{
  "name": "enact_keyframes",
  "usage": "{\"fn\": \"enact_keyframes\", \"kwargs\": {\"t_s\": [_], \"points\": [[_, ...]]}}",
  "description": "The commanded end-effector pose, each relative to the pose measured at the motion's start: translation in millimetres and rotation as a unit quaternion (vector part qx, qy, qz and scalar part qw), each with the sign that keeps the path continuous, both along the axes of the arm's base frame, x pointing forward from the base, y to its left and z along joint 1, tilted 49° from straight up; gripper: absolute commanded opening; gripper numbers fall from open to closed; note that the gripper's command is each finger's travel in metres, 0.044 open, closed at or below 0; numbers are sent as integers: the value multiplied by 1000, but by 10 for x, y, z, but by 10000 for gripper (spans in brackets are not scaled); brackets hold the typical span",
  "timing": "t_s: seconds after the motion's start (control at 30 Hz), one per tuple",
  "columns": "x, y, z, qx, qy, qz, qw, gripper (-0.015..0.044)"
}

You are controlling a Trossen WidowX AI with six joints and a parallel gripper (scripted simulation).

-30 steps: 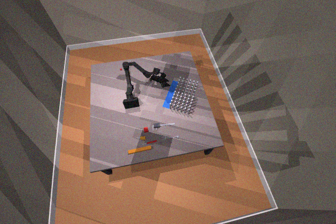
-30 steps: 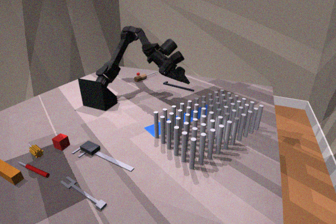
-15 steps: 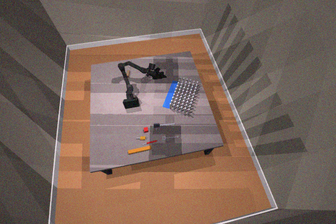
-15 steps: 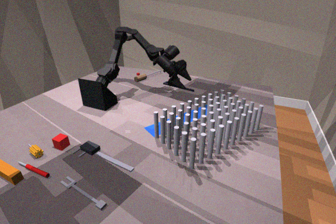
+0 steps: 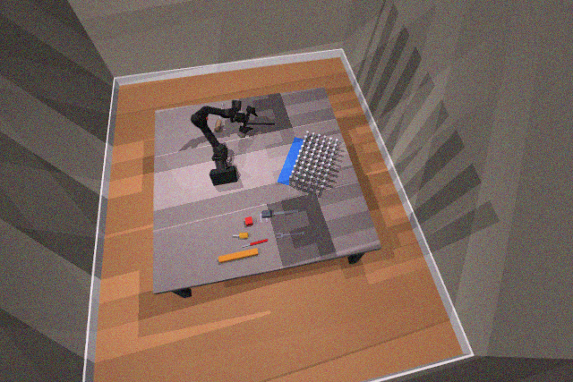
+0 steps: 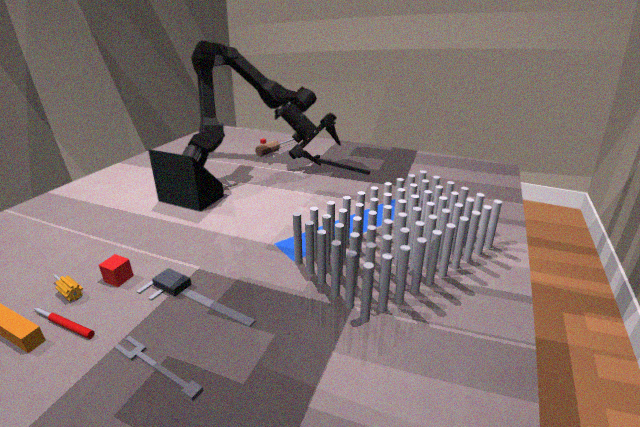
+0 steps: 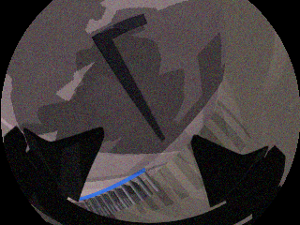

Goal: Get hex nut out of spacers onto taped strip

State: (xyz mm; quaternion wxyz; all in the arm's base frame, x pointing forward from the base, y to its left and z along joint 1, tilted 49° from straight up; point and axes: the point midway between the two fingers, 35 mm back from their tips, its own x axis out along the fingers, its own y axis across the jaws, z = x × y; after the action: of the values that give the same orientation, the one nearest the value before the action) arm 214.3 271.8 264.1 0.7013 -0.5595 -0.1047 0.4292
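Observation:
My gripper (image 5: 248,120) (image 6: 328,151) (image 7: 149,137) is wide open and empty, above the table at the far side. A black L-shaped hook tool (image 5: 263,123) (image 6: 343,166) (image 7: 128,89) lies on the table below it; in the wrist view its long shaft points down between the fingertips and its short bent end is at the top. The grey metal spacers (image 5: 319,163) (image 6: 402,277) (image 7: 124,197) stand upright in rows. The blue taped strip (image 5: 289,163) (image 6: 286,245) (image 7: 112,187) lies along their arm-facing side. I cannot make out the nut in any view.
A wood-handled tool (image 5: 218,125) (image 6: 267,147) lies behind the hand. On the near side are a red cube (image 5: 249,221) (image 6: 116,270), a dark-headed grey tool (image 5: 266,213) (image 6: 171,281), a grey forked tool (image 6: 165,371), a red pen-like tool (image 6: 71,324), and an orange bar (image 5: 237,255).

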Motion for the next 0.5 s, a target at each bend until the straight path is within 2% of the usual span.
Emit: {"fn": "enact_keyframes", "kwargs": {"t_s": [0.0,0.23,0.47], "points": [[-681,92,272,-93,-164,127,974,440],[-1498,-73,579,-173,-388,268,865,440],[-2087,-499,802,-208,-604,356,682,440]]}}
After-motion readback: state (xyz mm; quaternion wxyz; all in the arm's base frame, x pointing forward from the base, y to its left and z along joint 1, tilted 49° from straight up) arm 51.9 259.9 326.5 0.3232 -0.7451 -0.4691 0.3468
